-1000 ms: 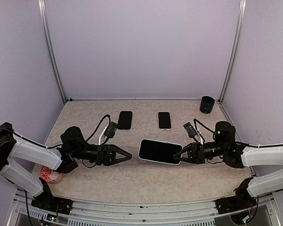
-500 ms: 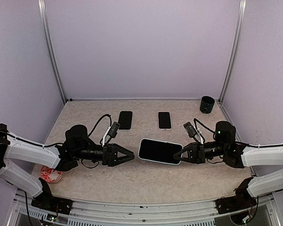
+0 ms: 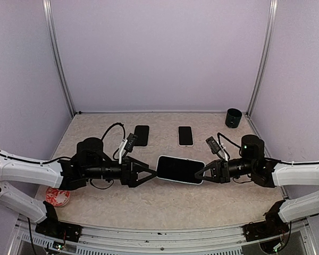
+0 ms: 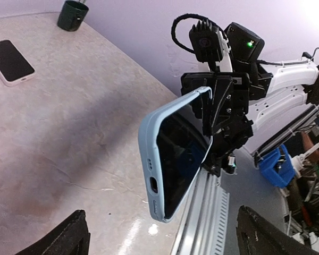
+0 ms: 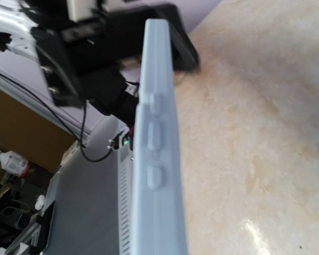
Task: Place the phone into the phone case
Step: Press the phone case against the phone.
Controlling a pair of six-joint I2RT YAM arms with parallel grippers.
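A light blue phone case [image 3: 179, 170] with the dark-screened phone [image 4: 182, 154] sitting in it hangs above the table centre. My right gripper [image 3: 203, 173] is shut on the case's right end. In the right wrist view the case's side edge [image 5: 157, 159] with its buttons fills the middle, and that gripper's own fingers are hidden. My left gripper [image 3: 150, 172] is open just at the case's left end. In the left wrist view its two fingertips [image 4: 69, 236] stand wide apart below the case's port end, not touching it.
A black phone [image 3: 141, 135] and a white-edged phone [image 3: 185, 135] lie flat behind the arms. A dark cup [image 3: 233, 117] stands in the back right corner. A red and white round thing [image 3: 57, 196] lies by the left arm's base.
My left gripper has opened wide and moved right, up to the left end of the held case. The right gripper and case have hardly moved.
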